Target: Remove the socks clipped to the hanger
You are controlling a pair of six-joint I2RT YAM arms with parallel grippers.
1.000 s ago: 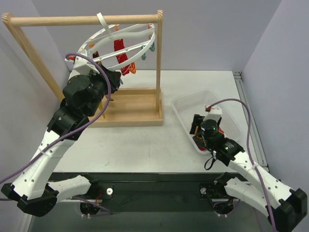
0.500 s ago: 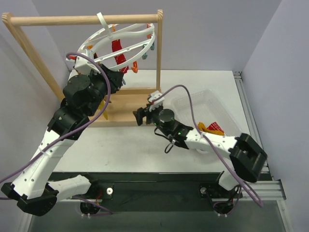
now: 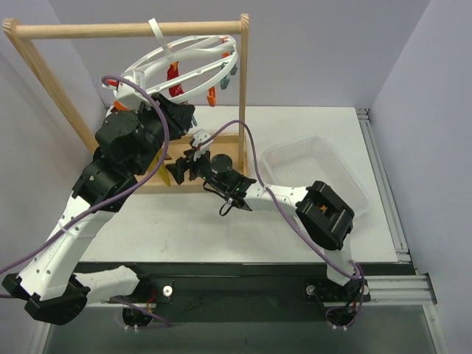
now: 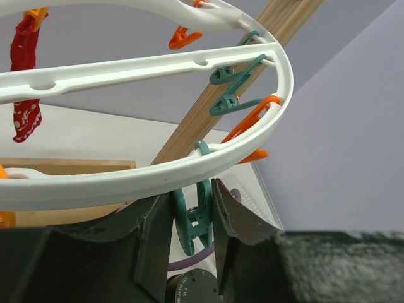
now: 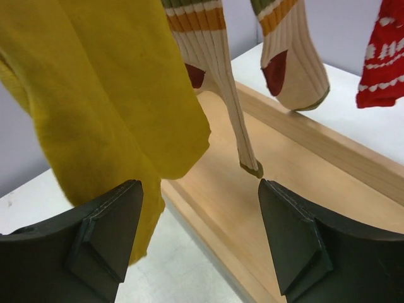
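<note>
The white ring hanger (image 3: pixel 193 50) hangs by its hook from the wooden rack's top bar; it also shows in the left wrist view (image 4: pixel 126 66). My left gripper (image 3: pixel 181 118) is at its near rim, and in the left wrist view the left gripper (image 4: pixel 191 196) is shut on a teal clip (image 4: pixel 192 221). A red patterned sock (image 3: pixel 175 80) hangs clipped (image 4: pixel 25 82). My right gripper (image 3: pixel 181 168) is open and empty (image 5: pixel 199 233), low under the hanger. Just before it hang a mustard yellow sock (image 5: pixel 107 95), two beige striped socks (image 5: pixel 214 69) and a red sock (image 5: pixel 385 63).
The wooden frame rack (image 3: pixel 133 31) stands at the back left, its base board (image 3: pixel 214 164) under the socks. The clear mesh basket (image 3: pixel 346 173) sits at the right, partly behind my right arm. Empty orange and teal clips (image 4: pixel 237 95) hang from the ring.
My right arm has swung from the basket leftward to the rack base, under the hanging socks, gripper empty. My left gripper has stayed at the hanger's rim.
</note>
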